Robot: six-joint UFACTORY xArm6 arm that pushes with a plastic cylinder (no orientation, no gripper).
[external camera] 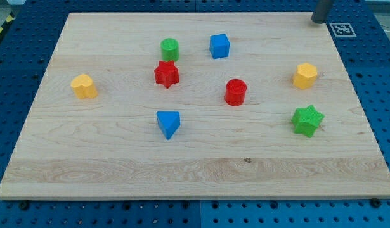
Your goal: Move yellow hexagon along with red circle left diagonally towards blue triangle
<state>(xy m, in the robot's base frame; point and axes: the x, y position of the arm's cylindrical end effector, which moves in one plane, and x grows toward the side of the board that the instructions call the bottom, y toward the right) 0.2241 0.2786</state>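
Observation:
The yellow hexagon (pixel 304 75) sits near the board's right side. The red circle (pixel 235 92) stands left of it, a little right of the board's middle. The blue triangle (pixel 169 123) lies lower and further left, below the red star (pixel 166 74). My tip (pixel 319 20) is at the view's top right corner, at the board's far edge, well above the yellow hexagon and touching no block.
A green circle (pixel 170 49) and a blue cube (pixel 219 45) stand near the top middle. A green star (pixel 307 120) lies below the yellow hexagon. A yellow block (pixel 84 86) sits at the left. The wooden board (pixel 118 171) rests on a blue pegboard.

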